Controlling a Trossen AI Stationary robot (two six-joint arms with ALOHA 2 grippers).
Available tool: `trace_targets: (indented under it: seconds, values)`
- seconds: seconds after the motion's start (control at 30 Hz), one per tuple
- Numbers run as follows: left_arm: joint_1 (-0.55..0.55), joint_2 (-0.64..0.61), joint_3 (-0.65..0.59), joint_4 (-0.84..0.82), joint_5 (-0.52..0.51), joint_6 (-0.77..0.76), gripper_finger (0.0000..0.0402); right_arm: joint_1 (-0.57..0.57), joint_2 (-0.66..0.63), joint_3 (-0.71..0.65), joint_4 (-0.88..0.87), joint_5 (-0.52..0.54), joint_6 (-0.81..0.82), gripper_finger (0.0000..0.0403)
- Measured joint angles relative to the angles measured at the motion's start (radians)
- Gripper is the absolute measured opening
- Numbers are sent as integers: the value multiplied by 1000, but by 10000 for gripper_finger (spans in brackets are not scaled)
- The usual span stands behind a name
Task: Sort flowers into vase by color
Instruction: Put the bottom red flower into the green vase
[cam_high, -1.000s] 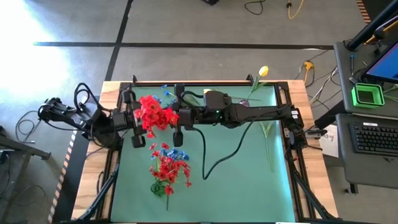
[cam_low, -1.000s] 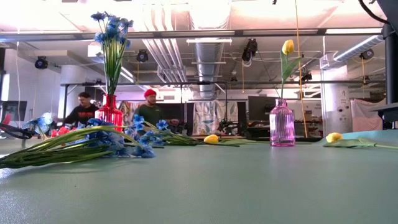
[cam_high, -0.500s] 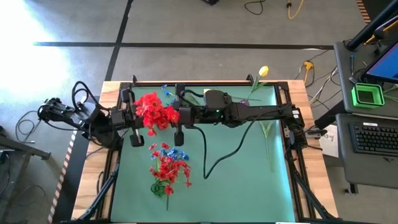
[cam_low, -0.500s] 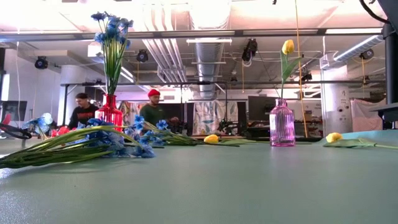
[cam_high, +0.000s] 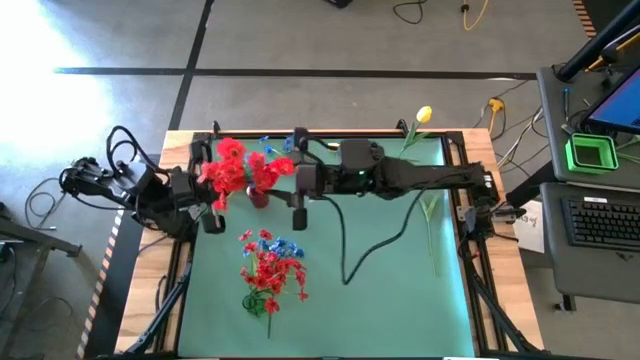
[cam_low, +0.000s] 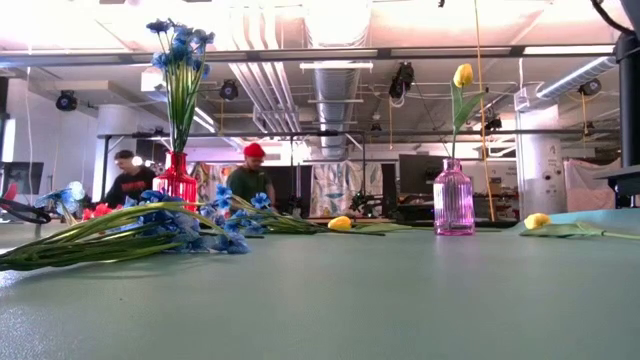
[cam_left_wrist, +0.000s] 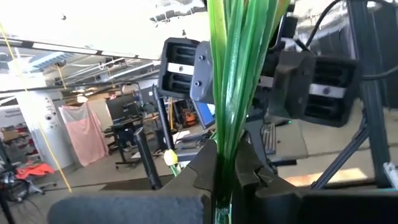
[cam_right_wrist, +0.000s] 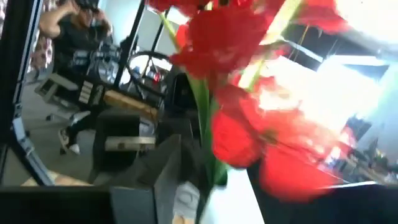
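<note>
The left gripper (cam_high: 213, 195) is clamped on the red flowers (cam_high: 240, 170) by their upright stems, while the right gripper (cam_high: 297, 190), at their three o'clock, stands parted.

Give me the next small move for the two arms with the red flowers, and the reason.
Probably draw the right tool back, clear of the red flowers. In the left wrist view the left tool is shut on the green stems, so it seems to have the bunch. The right tool sits just beside the blooms in the high view, likely letting go after a handover.
</note>
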Motion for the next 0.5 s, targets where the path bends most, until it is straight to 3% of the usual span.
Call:
trace_targets:
  seconds: [0.3,0.5]
  values:
    - [-44,-59,0,-40,2,-31,0,0,-101,0,-271,7,52,200]
    - [-136,-92,0,-38,111,-174,0,0,-147,-5,-388,8,90,201]
